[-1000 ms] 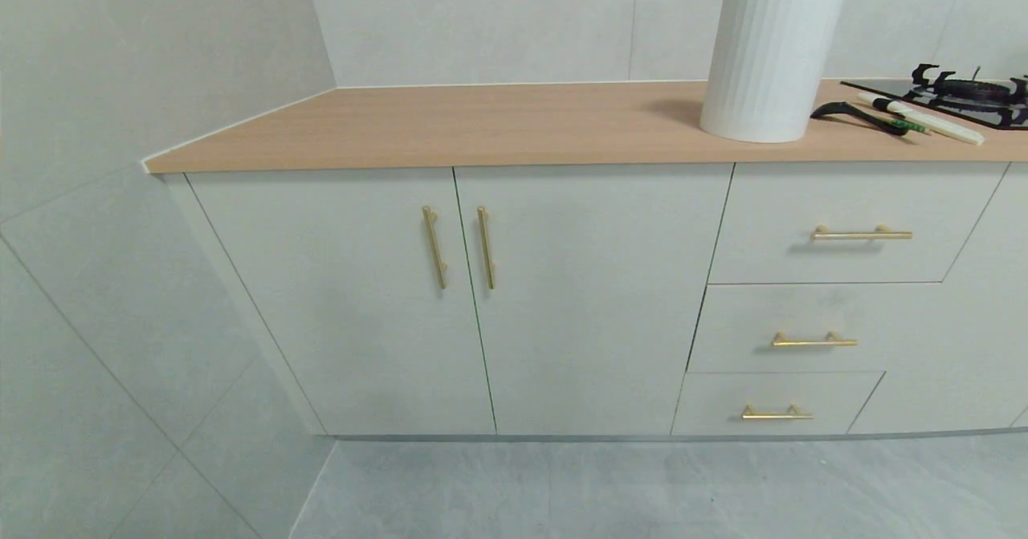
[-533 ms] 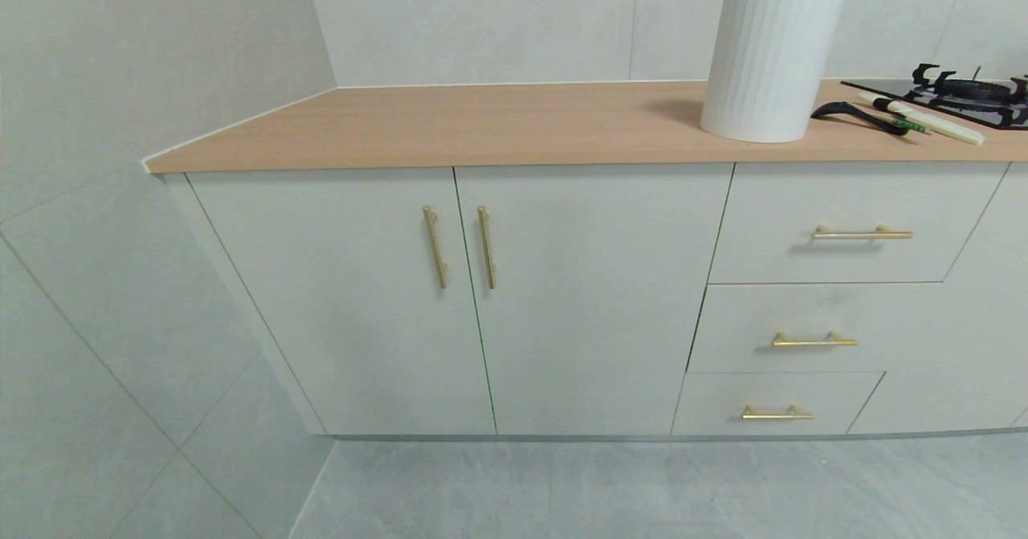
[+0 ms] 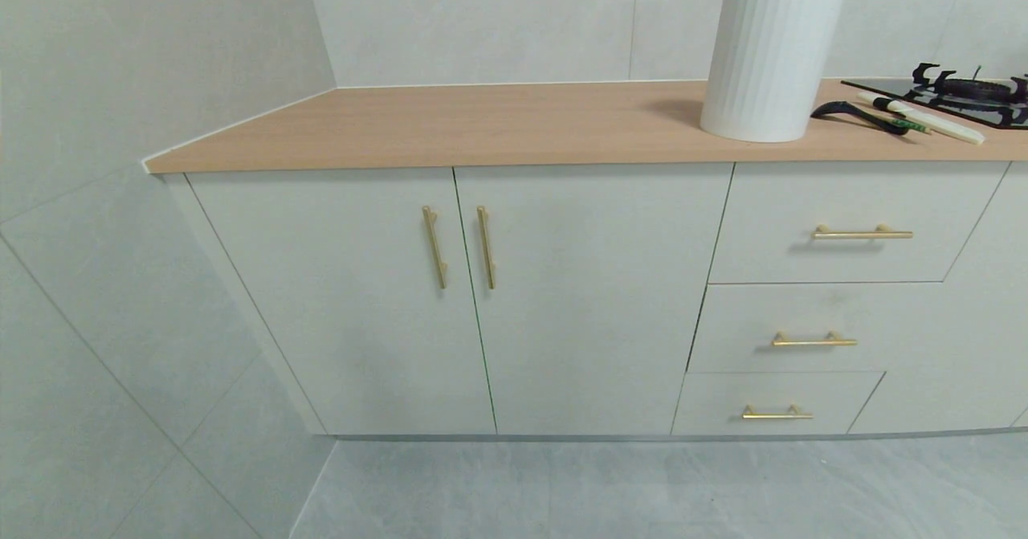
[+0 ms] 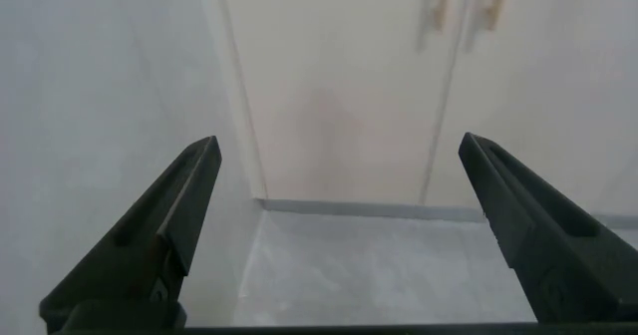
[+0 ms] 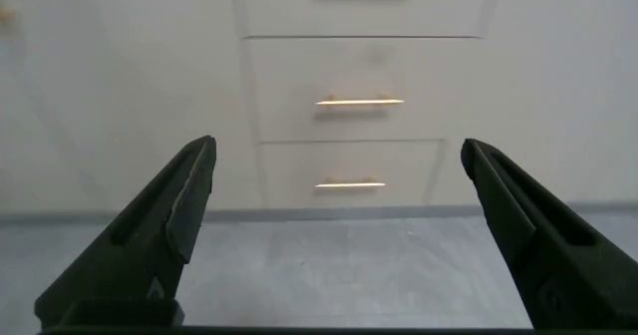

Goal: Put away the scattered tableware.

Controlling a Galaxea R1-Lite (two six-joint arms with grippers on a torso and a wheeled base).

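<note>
- The scattered tableware lies at the upper right of the head view: a black utensil [image 3: 855, 113] and a cream-coloured utensil [image 3: 923, 120] lie flat and close together on the wooden counter [image 3: 482, 125].
- Both lie just right of a tall white ribbed container [image 3: 771, 57], which stands upright on the counter. Their far ends lie by the black hob grate [image 3: 972, 89] at the frame's right edge.
- The left gripper [image 4: 339, 240] has its fingers [image 4: 150, 245] spread wide. Between them are a pale cupboard door [image 4: 339, 96] and the grey floor [image 4: 379, 275], well below the counter top.
- The right gripper [image 5: 339, 240] has its fingers [image 5: 159, 235] equally wide apart. It faces the lower drawers [image 5: 359, 86] with their brass handles [image 5: 359, 102], also well away from the tableware.
- In the head view, two cupboard doors with upright brass handles [image 3: 459, 247] sit at centre.
</note>
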